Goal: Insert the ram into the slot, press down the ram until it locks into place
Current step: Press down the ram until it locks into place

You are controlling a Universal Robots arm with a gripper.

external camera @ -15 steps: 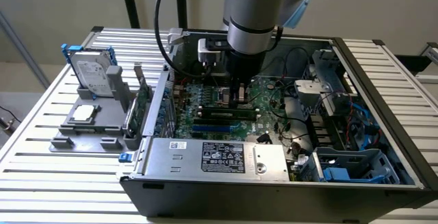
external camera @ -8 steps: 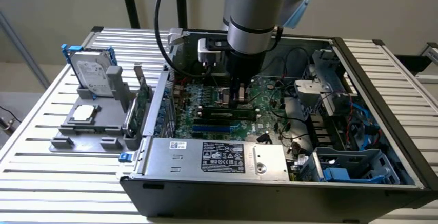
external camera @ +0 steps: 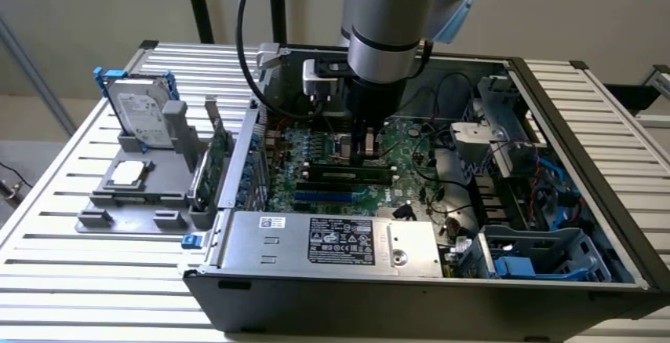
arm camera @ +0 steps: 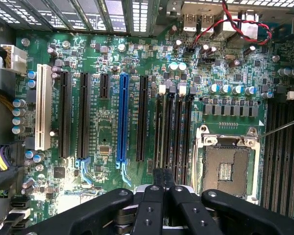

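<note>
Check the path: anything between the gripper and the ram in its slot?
Nothing visible. In the exterior view the gripper hangs directly above the ram, which stands in the slot on the motherboard. Cables lie to the exterior view's right, off that line.

Open desktop computer case (external camera: 586,225) on a slatted metal table (external camera: 63,280), green motherboard (external camera: 409,143) exposed inside; silver power supply (external camera: 346,241) with a label lies at the case's near edge, a blue-and-grey drive cage (external camera: 544,257) beside it toward the exterior view's right. Robot arm (external camera: 393,13) descends over the motherboard, its gripper (external camera: 366,153) just above the ram (external camera: 351,175) seated in the slot (external camera: 314,176). Outside the case toward the exterior view's left: grey fixture (external camera: 131,194) holding an upright hard drive (external camera: 141,115).
</note>
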